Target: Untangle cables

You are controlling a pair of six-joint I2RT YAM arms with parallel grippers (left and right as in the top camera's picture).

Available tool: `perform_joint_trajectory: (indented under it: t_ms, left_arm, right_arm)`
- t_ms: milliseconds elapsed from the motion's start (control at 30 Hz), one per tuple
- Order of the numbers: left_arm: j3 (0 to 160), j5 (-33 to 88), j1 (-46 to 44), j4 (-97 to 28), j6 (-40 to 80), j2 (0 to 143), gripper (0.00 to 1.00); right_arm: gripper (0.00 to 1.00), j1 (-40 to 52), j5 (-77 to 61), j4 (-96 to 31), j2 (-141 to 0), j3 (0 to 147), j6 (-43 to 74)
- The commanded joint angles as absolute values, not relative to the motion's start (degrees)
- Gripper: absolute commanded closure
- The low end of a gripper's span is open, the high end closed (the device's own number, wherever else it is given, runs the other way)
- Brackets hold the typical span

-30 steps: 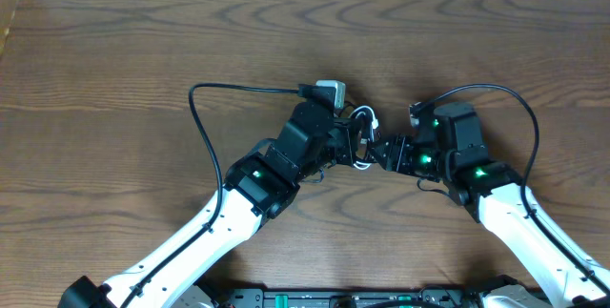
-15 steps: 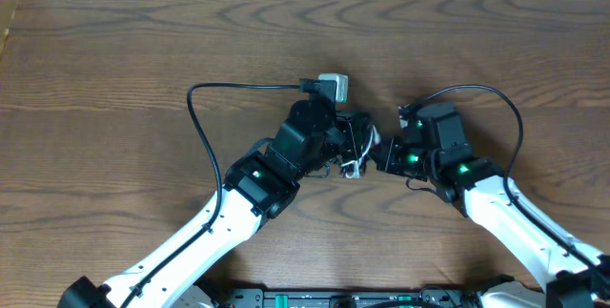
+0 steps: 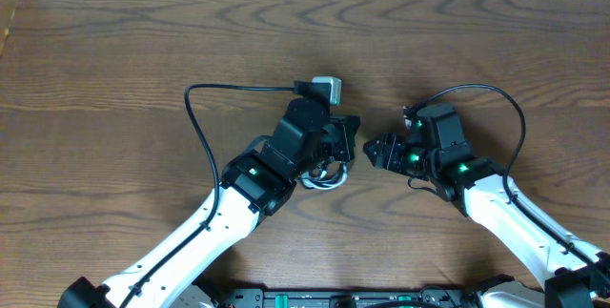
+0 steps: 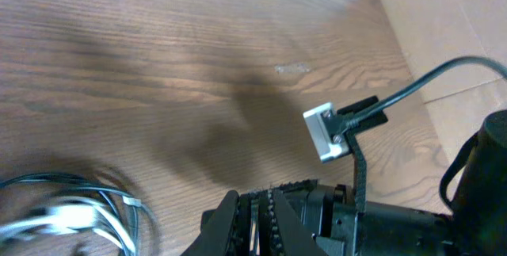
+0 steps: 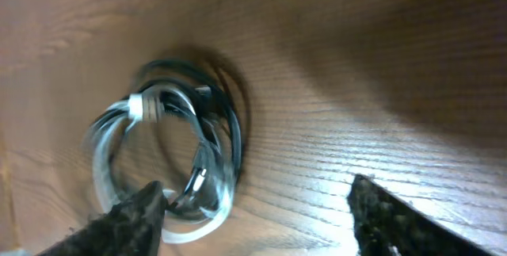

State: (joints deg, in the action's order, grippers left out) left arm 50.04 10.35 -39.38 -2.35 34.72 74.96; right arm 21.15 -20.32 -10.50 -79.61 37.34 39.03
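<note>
On the wooden worktop (image 3: pixel 143 60), your right wrist is showing the cables (image 5: pixel 202 149) coiled whole, half-hidden overhead; right claw (image 5: pixel 255 186) gaping, left claw (image 4: pixel 255 200) pinched shut, both empty.

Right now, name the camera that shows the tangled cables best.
Right wrist: the whole coil of cables lies in view, slightly blurred. Left wrist catches only a blurred part at its lower-left corner. Overhead shows only a small sliver.

Reaches in from lower left with left arm (image 3: pixel 205 232), forearm angled up and right. Holds left gripper (image 3: pixel 347 144) high, jaws pressed together. Reaches in from lower right with right arm (image 3: pixel 515 217), forearm angled up and left. Holds right gripper (image 3: pixel 372 149) low, jaws spread wide. Points the 2 grippers at each other, tips near, not touching.
</note>
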Motion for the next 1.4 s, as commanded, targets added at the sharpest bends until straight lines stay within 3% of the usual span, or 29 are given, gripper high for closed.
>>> perform_joint_trajectory:
  t_ms: [0,233,400,867,1033,1367]
  left_arm:
    - [50.52,5.52,-39.11,-4.47,32.12,74.04,0.90]
    - [50.52,-6.59,-39.11,-16.19,29.15,74.15,0.83]
    - [50.35,-10.15,-39.11,-23.11,29.15,75.72,0.62]
    - [49.50,-10.50,-39.11,-23.53,32.91,89.73,0.62]
    - [49.50,-16.19,-39.11,-23.53,33.30,91.53,0.62]
    - [49.17,-16.32,-37.32,-23.53,33.30,92.97,0.62]
  right_arm:
    - [0.27,21.61,-18.20,-11.51,-79.50,37.69,38.09]
    - [0.26,21.58,-11.11,-16.71,-79.50,37.69,39.40]
    - [0.25,21.06,-8.95,-18.24,-79.50,37.69,40.71]
    - [0.20,21.08,-9.19,-17.78,-79.50,37.69,40.66]
    - [0.17,21.08,-9.61,-17.82,-79.50,37.69,40.62]
    - [0.17,21.08,-11.11,-17.56,-79.50,37.71,40.64]
